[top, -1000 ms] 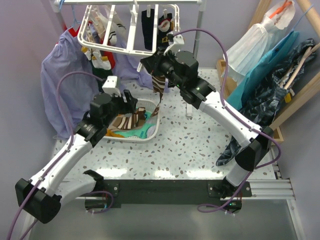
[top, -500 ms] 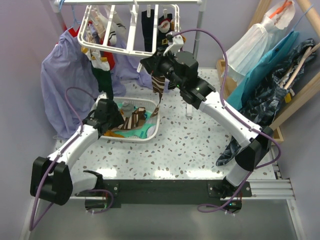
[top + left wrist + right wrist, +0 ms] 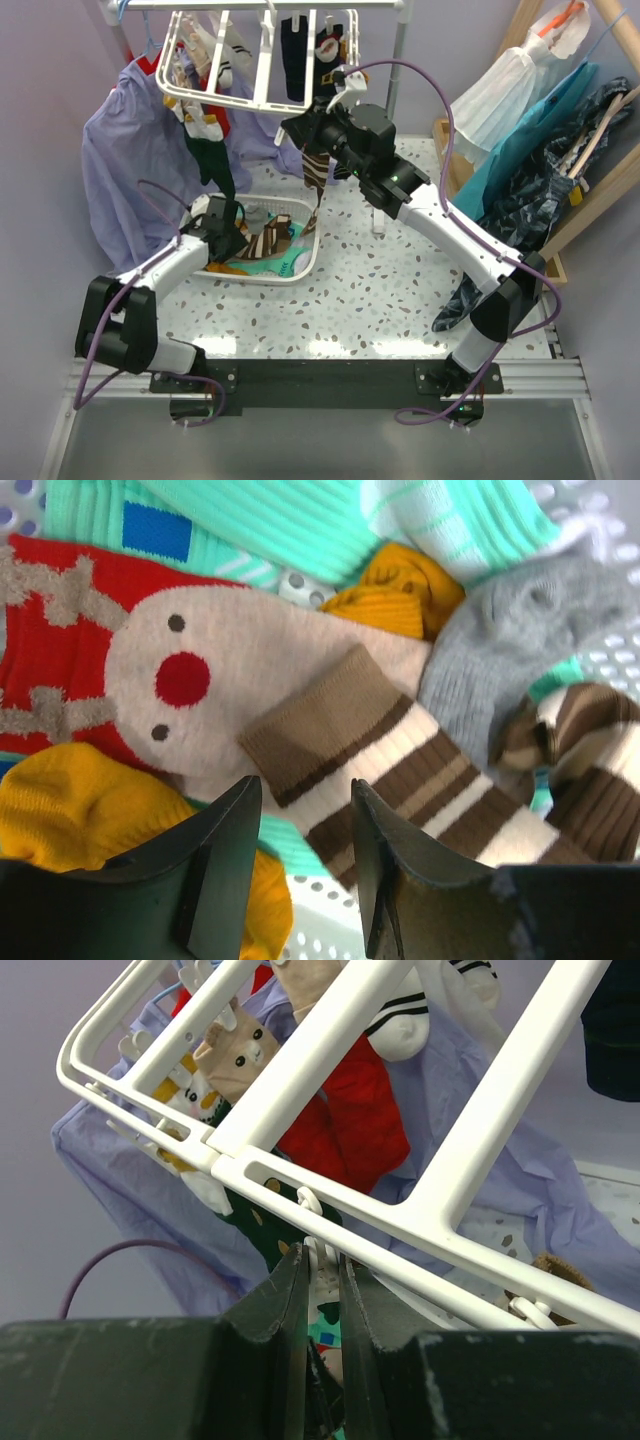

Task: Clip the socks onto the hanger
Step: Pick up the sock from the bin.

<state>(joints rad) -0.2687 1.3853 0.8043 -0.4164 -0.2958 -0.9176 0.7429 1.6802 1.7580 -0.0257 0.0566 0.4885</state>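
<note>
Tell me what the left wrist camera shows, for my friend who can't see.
The left gripper hangs open over the cuff of a brown-and-cream striped sock in a white basket. Around it lie a red reindeer sock, orange socks, a grey sock and teal socks.

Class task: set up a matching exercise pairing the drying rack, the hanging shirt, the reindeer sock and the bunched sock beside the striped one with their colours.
Things:
1 drying rack
2 shirt
3 reindeer sock
4 bunched sock

Colours:
a red with a beige face
b grey
c white
d lavender

Pairs: 1-c; 2-d; 3-a; 4-b
</note>
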